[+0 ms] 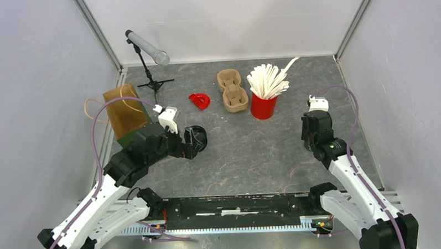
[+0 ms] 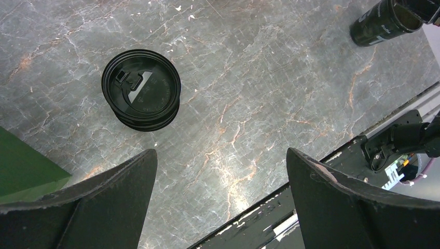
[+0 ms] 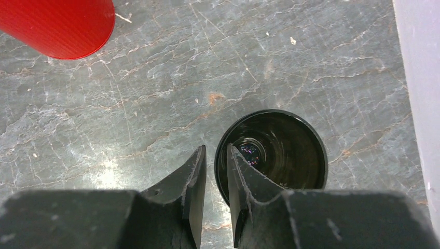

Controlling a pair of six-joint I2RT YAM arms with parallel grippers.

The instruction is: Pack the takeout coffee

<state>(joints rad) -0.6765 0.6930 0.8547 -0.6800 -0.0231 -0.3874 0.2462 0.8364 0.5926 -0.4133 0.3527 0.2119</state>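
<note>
As I judge it, the black cup (image 3: 280, 155) could tip on the table (image 3: 155, 93) or slip away if the right gripper (image 3: 216, 151) moves sideways, because it takes only the thin wall at the rim. Its jaws are nearly closed, one finger outside and one inside the cup, low and right of centre in the right wrist view; whether they really press it I cannot tell. The left gripper (image 2: 221, 151) is wide open, and the black lid (image 2: 141, 89) lies upper left in its view, apart from the fingers.
</note>
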